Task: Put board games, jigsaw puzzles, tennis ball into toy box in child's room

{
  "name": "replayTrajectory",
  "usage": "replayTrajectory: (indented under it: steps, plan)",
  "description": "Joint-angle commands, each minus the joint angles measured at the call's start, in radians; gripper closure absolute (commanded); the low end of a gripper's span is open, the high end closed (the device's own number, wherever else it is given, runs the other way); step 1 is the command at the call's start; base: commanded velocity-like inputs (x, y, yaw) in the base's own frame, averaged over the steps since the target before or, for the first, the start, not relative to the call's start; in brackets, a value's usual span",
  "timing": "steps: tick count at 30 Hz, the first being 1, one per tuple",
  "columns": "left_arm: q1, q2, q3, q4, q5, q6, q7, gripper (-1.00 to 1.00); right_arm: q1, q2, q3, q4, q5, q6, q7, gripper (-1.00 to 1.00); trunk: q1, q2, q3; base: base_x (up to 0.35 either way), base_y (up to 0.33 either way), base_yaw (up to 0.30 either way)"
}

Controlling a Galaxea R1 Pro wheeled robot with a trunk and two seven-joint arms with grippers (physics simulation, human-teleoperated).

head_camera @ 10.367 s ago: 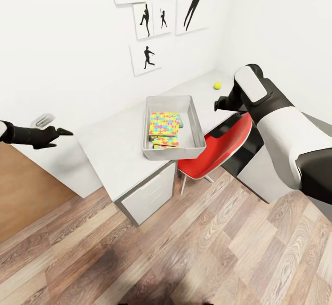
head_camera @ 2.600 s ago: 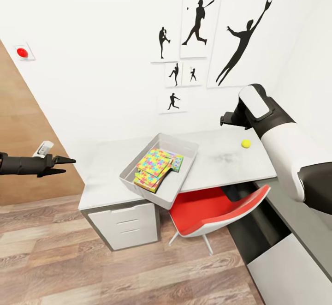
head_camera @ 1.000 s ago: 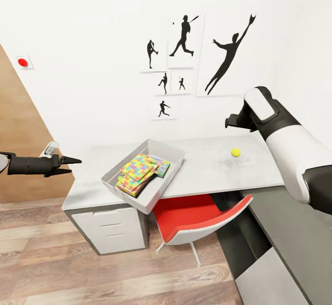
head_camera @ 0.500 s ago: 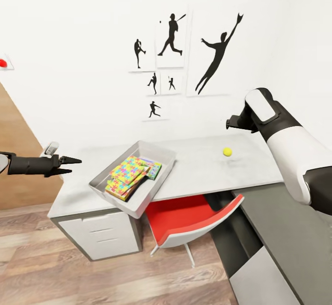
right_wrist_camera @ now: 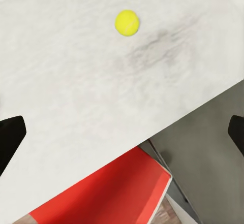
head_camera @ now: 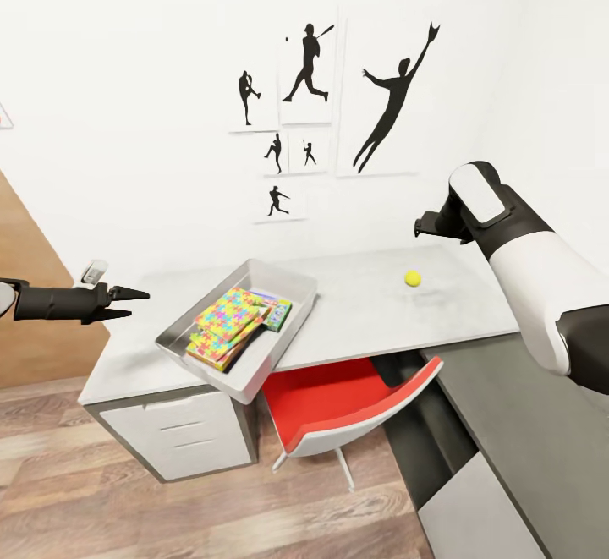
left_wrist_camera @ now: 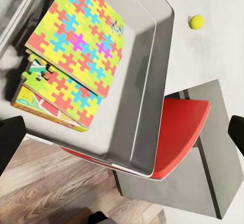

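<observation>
The ball (head_camera: 413,278) lay alone on the surface (head_camera: 364,309), well apart from the box (head_camera: 298,297) holding puzzles (head_camera: 227,315). Left hand (head_camera: 128,304) and right hand (right_wrist_camera: 122,132) were open, empty.

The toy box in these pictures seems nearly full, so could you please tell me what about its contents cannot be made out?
- Toy box, head view: the puzzles cover the stack, so the number of game boxes beneath cannot be counted.
- Left wrist view: one game box shows just an edge under the puzzles; its print is unreadable.
- Head view: the small box beside the stack is too small to identify.
- Tennis ball: plainly outside, on the table.
</observation>
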Motion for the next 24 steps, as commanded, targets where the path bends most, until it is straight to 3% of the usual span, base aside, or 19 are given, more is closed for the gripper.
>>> replayTrajectory:
  steps: [1,16,24]
  plan:
    - [-0.002,0.001,-0.005,0.001,-0.002,0.0,-0.007,-1.0,-0.001,-0.001,0.008,-0.001,-0.011,0.003,-0.008,-1.0,0.001,-0.002,-0.002,0.035,0.0,-0.001]
    - [-0.002,0.001,-0.004,0.001,0.0,0.001,-0.008,-1.0,0.0,-0.002,0.009,-0.001,-0.01,0.004,-0.008,-1.0,0.001,-0.002,-0.002,0.131,-0.054,0.0]
    - [-0.002,0.001,-0.003,0.001,0.002,0.001,-0.009,-1.0,0.0,-0.002,0.009,-0.001,-0.01,0.004,-0.008,-1.0,0.001,-0.002,-0.002,0.206,-0.147,0.0]
